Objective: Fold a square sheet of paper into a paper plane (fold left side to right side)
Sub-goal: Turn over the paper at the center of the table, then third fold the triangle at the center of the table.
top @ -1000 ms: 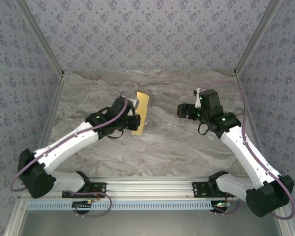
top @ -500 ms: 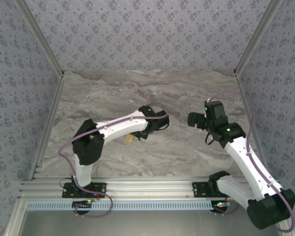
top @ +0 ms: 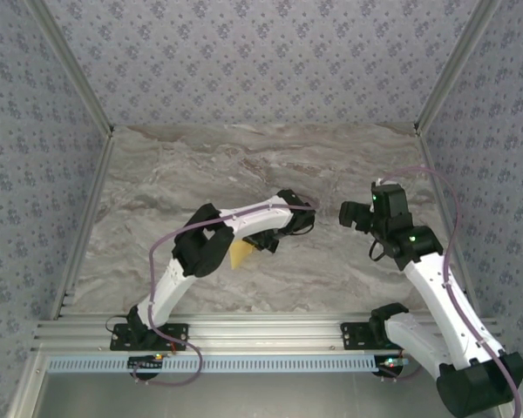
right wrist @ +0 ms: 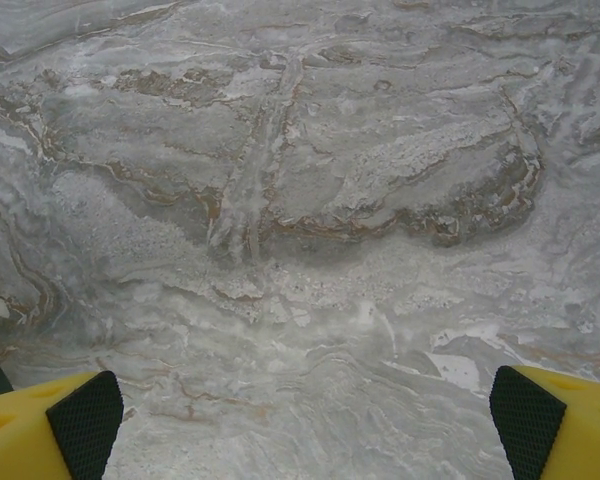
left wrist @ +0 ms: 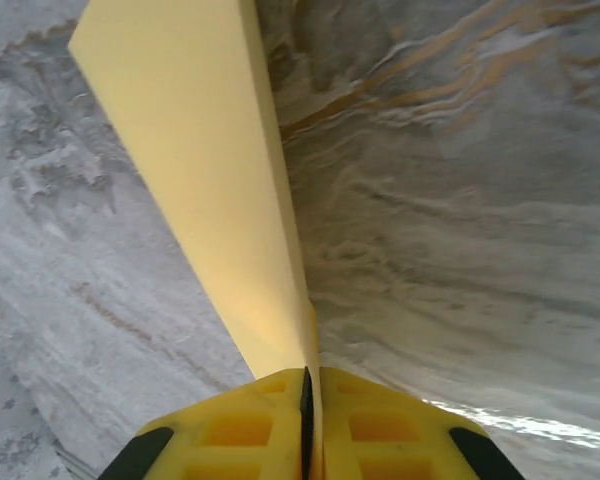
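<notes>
The yellow-orange paper (left wrist: 205, 170) is folded into a long narrow shape that widens away from the fingers. My left gripper (left wrist: 308, 388) is shut on its near end, and the paper hangs above the marble table (left wrist: 460, 220). In the top view a pointed yellow piece of the paper (top: 241, 253) pokes out under the left forearm, with the left gripper (top: 258, 241) tucked beneath the bent arm. My right gripper (top: 352, 213) hovers to the right of it, apart from the paper. In its wrist view the right gripper (right wrist: 305, 430) stands wide open over bare marble.
The left arm's elbow (top: 206, 250) is folded back over the table's middle. Patterned walls (top: 261, 61) and metal posts (top: 444, 74) close in the table at the back and sides. A metal rail (top: 261, 331) runs along the near edge.
The left arm has folded in and moved slightly nearer, carrying the paper from the back centre to under its forearm. The right gripper opened wider and drifted slightly right.
</notes>
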Controlling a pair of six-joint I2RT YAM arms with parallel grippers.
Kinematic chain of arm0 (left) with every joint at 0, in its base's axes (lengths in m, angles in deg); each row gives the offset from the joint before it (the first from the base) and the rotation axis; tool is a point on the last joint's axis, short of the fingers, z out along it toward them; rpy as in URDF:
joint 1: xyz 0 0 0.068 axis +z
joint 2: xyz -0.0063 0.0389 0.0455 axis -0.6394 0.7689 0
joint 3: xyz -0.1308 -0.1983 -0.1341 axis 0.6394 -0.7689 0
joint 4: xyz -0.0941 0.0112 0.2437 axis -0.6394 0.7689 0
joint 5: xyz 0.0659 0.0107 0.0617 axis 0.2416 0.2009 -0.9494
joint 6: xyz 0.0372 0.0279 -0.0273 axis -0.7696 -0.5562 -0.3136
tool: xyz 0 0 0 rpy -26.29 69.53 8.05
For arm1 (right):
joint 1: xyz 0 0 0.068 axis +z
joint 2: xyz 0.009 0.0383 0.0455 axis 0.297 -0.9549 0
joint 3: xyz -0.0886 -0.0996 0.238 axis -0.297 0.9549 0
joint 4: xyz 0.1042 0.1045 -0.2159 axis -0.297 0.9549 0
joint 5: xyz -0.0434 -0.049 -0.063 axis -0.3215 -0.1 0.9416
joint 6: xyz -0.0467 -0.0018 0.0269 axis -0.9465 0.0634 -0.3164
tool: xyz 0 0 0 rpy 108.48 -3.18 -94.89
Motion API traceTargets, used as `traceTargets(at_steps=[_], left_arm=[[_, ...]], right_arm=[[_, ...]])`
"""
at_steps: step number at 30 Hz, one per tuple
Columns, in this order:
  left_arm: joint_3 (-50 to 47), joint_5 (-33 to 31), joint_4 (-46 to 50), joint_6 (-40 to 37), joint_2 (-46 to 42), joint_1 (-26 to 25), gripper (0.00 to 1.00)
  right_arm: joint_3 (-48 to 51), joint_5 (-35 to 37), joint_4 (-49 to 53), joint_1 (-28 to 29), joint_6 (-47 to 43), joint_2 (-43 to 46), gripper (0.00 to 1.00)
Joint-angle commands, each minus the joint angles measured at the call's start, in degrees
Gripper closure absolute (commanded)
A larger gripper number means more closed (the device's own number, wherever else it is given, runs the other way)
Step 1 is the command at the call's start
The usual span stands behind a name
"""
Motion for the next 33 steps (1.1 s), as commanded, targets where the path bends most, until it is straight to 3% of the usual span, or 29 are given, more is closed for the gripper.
traceTargets(at_steps=[1, 4, 8, 10, 14, 18, 23, 29, 33], left_arm=[[1.9, 4.8, -0.6, -3.1, 0.2, -0.2, 0.88], [0.9, 7.7, -3.4, -4.3, -0.9, -0.5, 0.8], [-1.5, 11.8, -8.8, -6.8, -5.4, -0.8, 0.54], [-2.5, 14.7, -11.9, -8.1, -8.3, -0.8, 0.46], [-5.0, 20.6, -18.1, -11.1, -15.3, -0.4, 0.36], [-12.3, 23.8, -24.8, -10.9, -24.7, 2.3, 0.32], [-32.2, 32.9, -39.6, -6.3, -39.2, 12.2, 0.31], [-53.7, 44.1, -56.0, -0.7, -53.4, 26.4, 0.31], [-63.8, 51.1, -64.5, 2.9, -59.4, 33.8, 0.3]], right_arm=[[0.9, 0.3, 1.6, -0.8, -1.1, 1.5, 0.0], [1.3, -0.5, 1.6, -1.3, -1.3, 1.6, 0.0], [1.6, -2.5, 1.4, -1.9, -1.6, 1.4, 0.0], [1.5, -3.6, 1.4, -2.0, -1.7, 1.2, 0.0], [1.1, -8.3, 0.5, -2.1, -1.8, 0.3, 0.0], [1.9, -17.4, -3.4, -1.9, -0.5, -1.1, 0.02], [3.4, -26.6, -12.9, 2.6, 3.2, -7.3, 0.16], [-3.5, -24.2, -15.5, 15.1, 3.4, -23.2, 0.29], [-9.0, -25.0, -17.8, 20.1, 3.7, -33.4, 0.38]])
